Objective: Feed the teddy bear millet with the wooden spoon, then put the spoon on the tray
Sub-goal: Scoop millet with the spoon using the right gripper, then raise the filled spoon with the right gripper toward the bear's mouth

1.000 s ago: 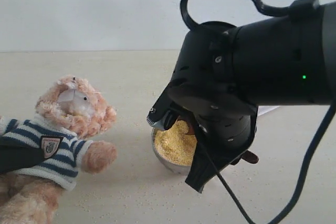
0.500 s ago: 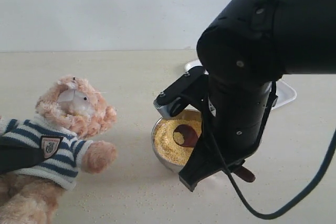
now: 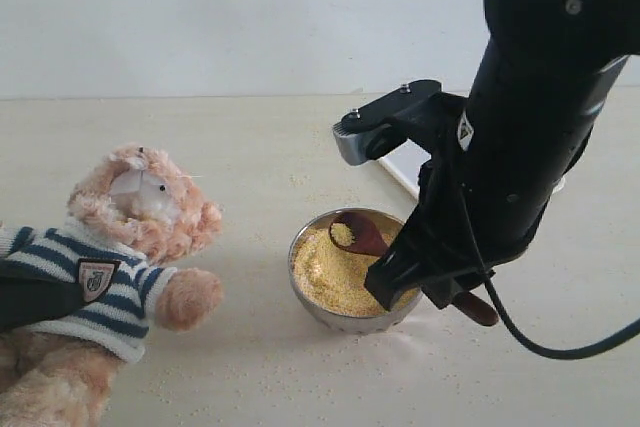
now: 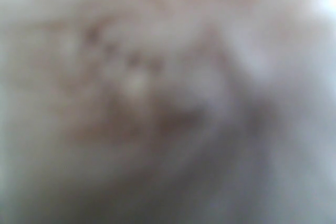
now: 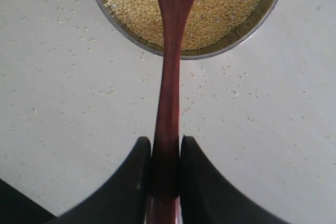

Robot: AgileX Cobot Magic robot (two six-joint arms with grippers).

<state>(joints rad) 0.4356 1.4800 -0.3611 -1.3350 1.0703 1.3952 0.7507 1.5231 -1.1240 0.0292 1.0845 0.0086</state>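
Now the right end effector [image 5: 165, 148], clamped on the spoon [image 3: 358, 235], has lifted it from the millet [image 3: 330, 282] with few grains aboard. The bear [image 3: 140, 209] is next. We can't tell the left end effector's [image 3: 30, 305] state.

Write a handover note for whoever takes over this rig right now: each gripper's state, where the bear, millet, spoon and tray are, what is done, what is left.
Right gripper: shut on the wooden spoon, clamping its handle.
Left gripper: cannot tell; its wrist view is only a blur.
Spoon: its bowl carries a little millet and is over the steel bowl.
Teddy bear: left of the bowl in the exterior view, apart from it.
Tray: behind the right arm, mostly hidden.
Done: spoon gripped and loaded.
Left: bring the spoon to the bear's muzzle, then lay it on the tray.
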